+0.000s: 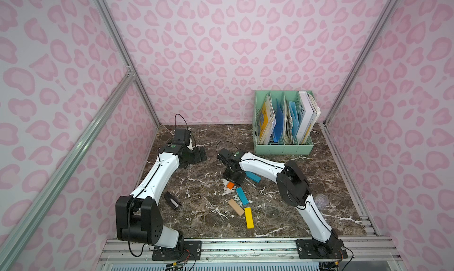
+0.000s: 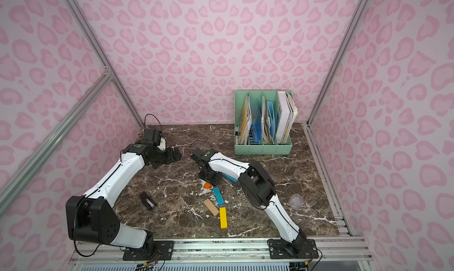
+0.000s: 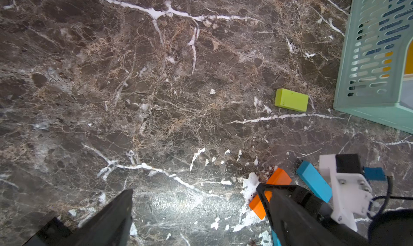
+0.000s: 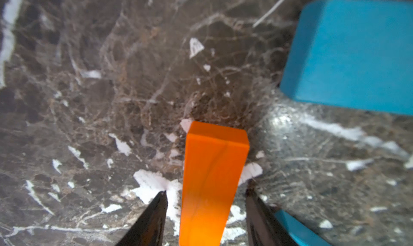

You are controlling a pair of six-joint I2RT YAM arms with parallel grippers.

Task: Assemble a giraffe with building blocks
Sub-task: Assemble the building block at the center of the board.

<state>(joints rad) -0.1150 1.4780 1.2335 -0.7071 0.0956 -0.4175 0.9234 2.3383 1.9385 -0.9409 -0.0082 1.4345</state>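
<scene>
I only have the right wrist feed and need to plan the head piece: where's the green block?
Observer: The lime green block lies alone beside the mint file rack.
Operator: And the leg pieces?
Observer: The tan block and yellow block lie flat, close together, away from the rack.
Operator: Is the left arm busy?
Observer: No, the left pincer is open and empty.

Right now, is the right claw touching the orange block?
Apart. The right wrist view shows the right claw straddling the orange block, with bare table visible on both sides between claw and block.
</scene>
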